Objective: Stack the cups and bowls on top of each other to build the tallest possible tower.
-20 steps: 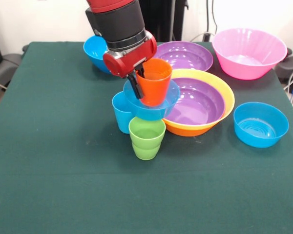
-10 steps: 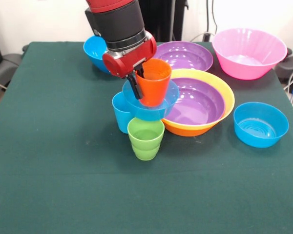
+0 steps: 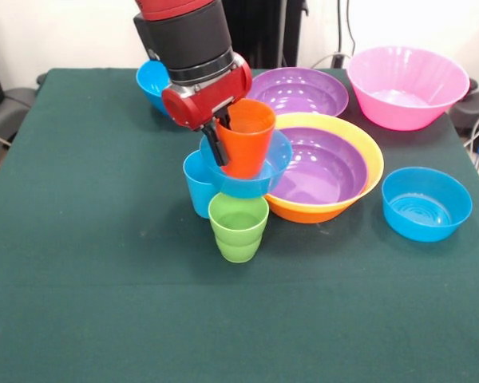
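Bowls first, since they take up most of the table, and I'll place everything against the big orange-yellow bowl [image 3: 370, 156]. It holds a purple bowl [image 3: 323, 163] nested inside it, so that pair already counts as stacked. Behind it, toward the robot, a second purple bowl [image 3: 302, 90] sits on the cloth, and beside that, further back and to the side, stands the large pink bowl [image 3: 405, 86], still on its own. One small blue bowl [image 3: 425, 203] lies in front of the orange-yellow bowl's other flank, well apart from any pile; another blue bowl [image 3: 152, 82] peeks out behind the arm.

Touching the orange-yellow bowl's rim is the budding tower: a blue bowl [image 3: 273, 159] with the orange cup [image 3: 247, 142] sitting in it. What carries that bowl I cannot make out; the light blue cup [image 3: 195, 185] stands just to the left of it and the green cup [image 3: 239, 226] just in front, upright on the cloth.

The gripper [image 3: 221, 134] has its fingers clamped over the orange cup's rim, one inside, one outside.

By my reckoning the job is barely begun; most pieces remain loose.
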